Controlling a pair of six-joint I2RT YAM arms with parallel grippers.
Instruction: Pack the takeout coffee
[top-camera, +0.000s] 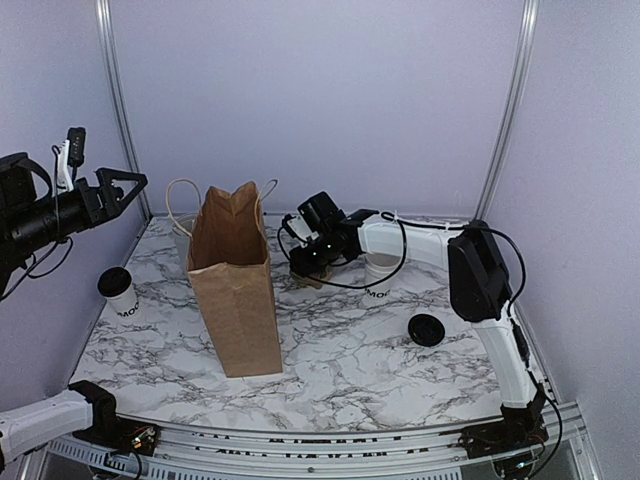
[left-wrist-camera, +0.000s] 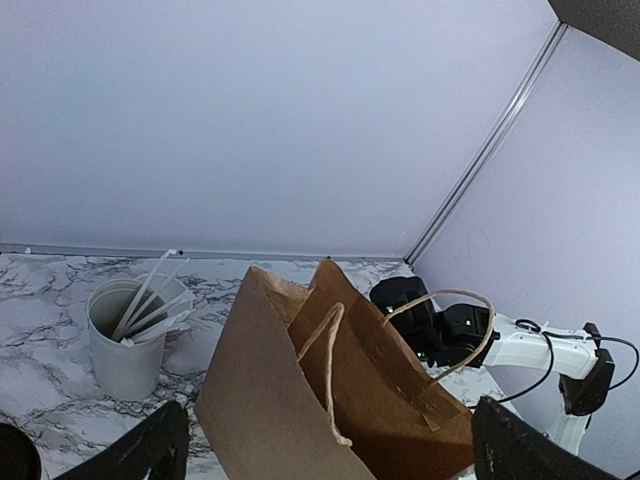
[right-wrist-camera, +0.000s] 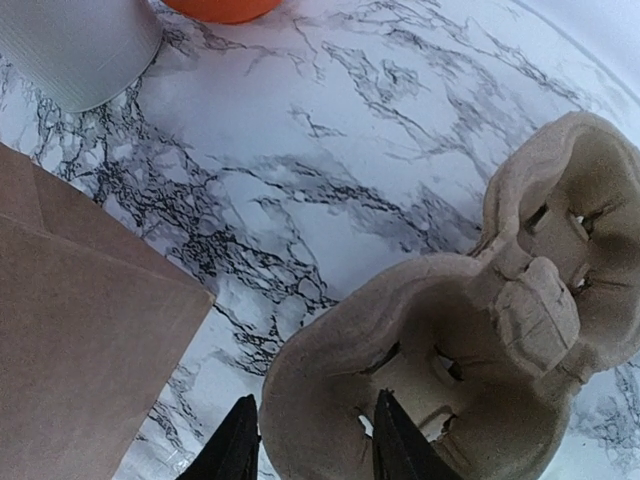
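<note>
Right gripper (right-wrist-camera: 314, 400): straddles cup carrier (right-wrist-camera: 480, 330) rim, pinch unclear. Left gripper (top-camera: 128, 190): spread wide, raised. Takeout coffee (top-camera: 118, 292): stands upright on table (top-camera: 350, 370), long axis vertical, lid up, left of paper bag (top-camera: 235, 290), apart.

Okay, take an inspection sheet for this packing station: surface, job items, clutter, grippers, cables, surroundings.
Surface: marble-pattern table, no spills seen.
Job's things: takeout coffee upright with its lid on, near the left edge; brown paper bag standing open mid-table.
Clutter: lidless cup partly behind the right arm; loose black lid flat on the table; utensil holder with white sticks, behind the bag; pulp cup carrier; orange item cut off at the frame edge.
Grippers: left gripper raised, open, empty; right gripper straddles the carrier's rim, grip not confirmed.
Cables: black cables loop along the right arm.
Surroundings: plain lilac walls, metal corner rails.
</note>
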